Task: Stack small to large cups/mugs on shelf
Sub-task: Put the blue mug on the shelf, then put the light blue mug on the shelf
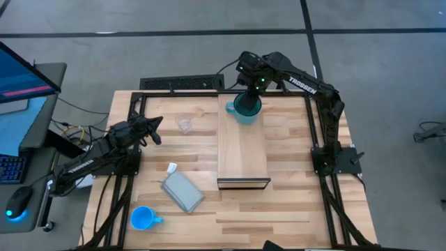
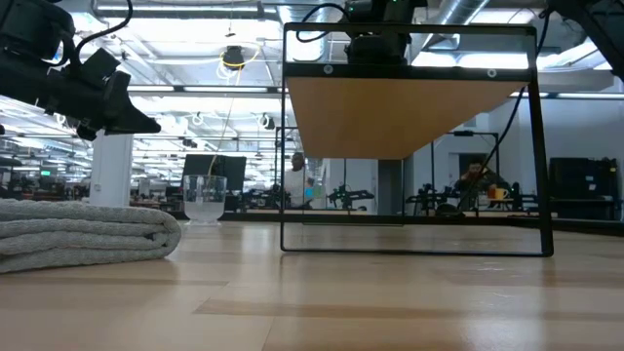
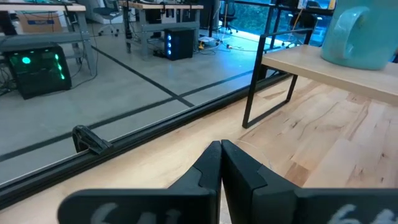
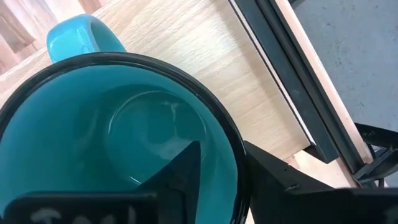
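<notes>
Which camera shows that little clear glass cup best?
The high view: the glass cup stands in full sight on the table, near the left gripper. The low view shows it faintly; neither wrist view shows it.

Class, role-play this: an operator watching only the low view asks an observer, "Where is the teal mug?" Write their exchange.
Observer: The teal mug stands at the far end of the shelf.
Operator: Is it held?
Observer: The right gripper has its jaws astride the rim, one inside, one outside.
Operator: And the blue mug?
Observer: The blue mug sits on the tabletop, near left corner, away from the left gripper.
</notes>
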